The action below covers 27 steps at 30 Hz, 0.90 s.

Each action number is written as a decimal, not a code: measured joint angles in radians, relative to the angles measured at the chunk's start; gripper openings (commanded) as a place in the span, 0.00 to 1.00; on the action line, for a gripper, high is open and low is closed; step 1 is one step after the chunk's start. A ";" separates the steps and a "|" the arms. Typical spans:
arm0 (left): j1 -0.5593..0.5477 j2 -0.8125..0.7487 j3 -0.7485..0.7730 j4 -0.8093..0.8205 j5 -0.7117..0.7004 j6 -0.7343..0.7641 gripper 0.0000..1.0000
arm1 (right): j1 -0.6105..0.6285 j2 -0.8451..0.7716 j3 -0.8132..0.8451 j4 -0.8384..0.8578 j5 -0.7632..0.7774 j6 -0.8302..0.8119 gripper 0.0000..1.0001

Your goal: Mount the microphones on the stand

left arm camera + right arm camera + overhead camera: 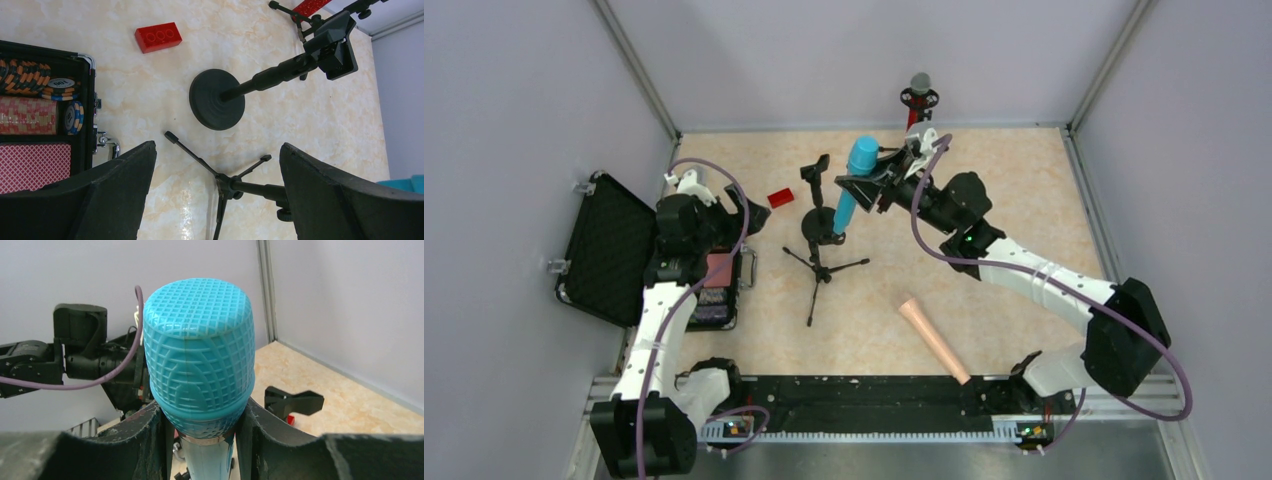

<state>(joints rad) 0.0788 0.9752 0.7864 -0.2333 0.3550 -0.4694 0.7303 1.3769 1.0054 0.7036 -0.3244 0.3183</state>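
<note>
My right gripper (876, 187) is shut on the cyan-blue microphone (854, 180) just below its head and holds it tilted above the two black stands. In the right wrist view the fingers (145, 440) press both sides of the microphone (200, 355). The round-base stand (822, 226) has an empty clip (816, 168). The tripod stand (818, 268) is next to it. I cannot tell whether the cyan microphone sits in a clip. The red microphone (918, 92) stands upright in a stand at the back. The peach-pink microphone (934, 340) lies on the table. My left gripper (734, 215) is open and empty.
An open black case (614, 250) with poker chips (40, 85) and cards lies at the left. A small red block (780, 198) lies near the round base (217, 99). The tripod's legs (220, 175) spread between my left fingers (100, 195). Walls enclose the table.
</note>
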 measured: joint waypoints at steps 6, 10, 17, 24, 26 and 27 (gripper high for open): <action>0.001 0.000 -0.005 0.001 0.001 0.000 0.97 | 0.000 0.035 -0.021 -0.002 0.010 0.000 0.00; 0.002 0.000 -0.005 0.001 0.003 0.000 0.97 | 0.000 0.052 -0.026 -0.005 0.011 0.000 0.00; 0.002 0.000 -0.005 0.001 0.004 0.000 0.97 | 0.001 0.075 -0.026 0.006 0.013 -0.001 0.00; 0.004 0.000 -0.005 0.001 0.005 0.000 0.97 | 0.035 0.093 -0.007 -0.008 0.034 -0.063 0.00; 0.006 0.000 -0.005 0.001 0.007 0.000 0.97 | 0.046 0.095 -0.005 -0.011 0.042 -0.084 0.00; 0.006 0.000 -0.005 0.001 0.007 0.000 0.97 | 0.050 0.098 -0.003 -0.011 0.045 -0.091 0.00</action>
<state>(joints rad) 0.0845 0.9752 0.7811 -0.2321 0.3618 -0.4694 0.7803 1.4750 1.0027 0.6930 -0.2794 0.2272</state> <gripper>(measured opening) 0.970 0.406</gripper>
